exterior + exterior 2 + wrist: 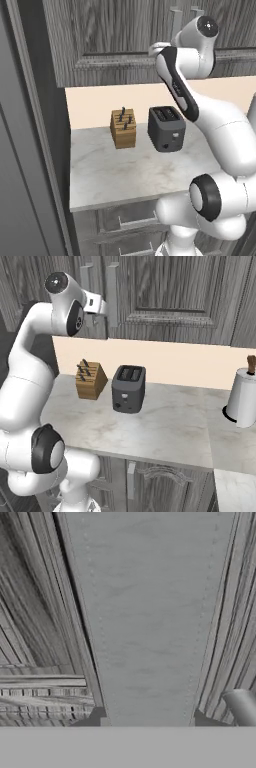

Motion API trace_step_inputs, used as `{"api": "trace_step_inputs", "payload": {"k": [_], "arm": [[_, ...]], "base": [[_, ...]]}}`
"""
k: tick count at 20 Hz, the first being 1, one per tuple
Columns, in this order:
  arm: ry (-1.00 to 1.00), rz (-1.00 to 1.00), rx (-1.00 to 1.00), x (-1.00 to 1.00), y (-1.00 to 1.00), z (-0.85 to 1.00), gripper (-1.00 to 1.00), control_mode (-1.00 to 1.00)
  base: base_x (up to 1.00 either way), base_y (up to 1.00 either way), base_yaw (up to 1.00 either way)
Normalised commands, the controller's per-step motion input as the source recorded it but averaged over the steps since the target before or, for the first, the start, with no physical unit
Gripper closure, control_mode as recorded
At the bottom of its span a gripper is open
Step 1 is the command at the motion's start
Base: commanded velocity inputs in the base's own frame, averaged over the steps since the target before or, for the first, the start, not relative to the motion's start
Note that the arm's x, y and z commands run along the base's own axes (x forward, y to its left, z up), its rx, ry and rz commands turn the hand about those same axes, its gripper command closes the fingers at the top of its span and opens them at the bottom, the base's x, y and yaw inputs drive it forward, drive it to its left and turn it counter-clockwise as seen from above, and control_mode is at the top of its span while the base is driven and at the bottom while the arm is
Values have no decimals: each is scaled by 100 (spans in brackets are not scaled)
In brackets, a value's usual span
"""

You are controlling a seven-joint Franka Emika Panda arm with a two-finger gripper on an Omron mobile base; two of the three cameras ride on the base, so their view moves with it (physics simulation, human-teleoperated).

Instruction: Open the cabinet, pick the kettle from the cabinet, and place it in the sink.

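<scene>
My gripper (pixel 111 306) at the cabinet (pixel 170 291) handle (pixel 112 293), upper left of the right base frame.
Fingers narrowed on the silver bar handle, which looms large in the hand view; doors closed. Toaster (pixel 128 388) and knife block (pixel 90 380) stand apart on the counter (pixel 165 431) below.

Arm raised high; end effector (pixel 111 306) clamped, fingers narrow.
</scene>
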Motion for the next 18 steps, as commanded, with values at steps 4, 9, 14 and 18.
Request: {"api": "trace_step_inputs", "payload": {"k": [4,9,14,18], "arm": [[0,0,-1,-42,28,0,100,-100],[-1,0,-5,-46,31,0,100,-100],[0,-3,-11,-42,33,0,100,-100],[0,-5,-12,-39,31,0,100,-100]], "base": [[0,0,0],[0,0,0],[0,0,0],[0,0,0]]}}
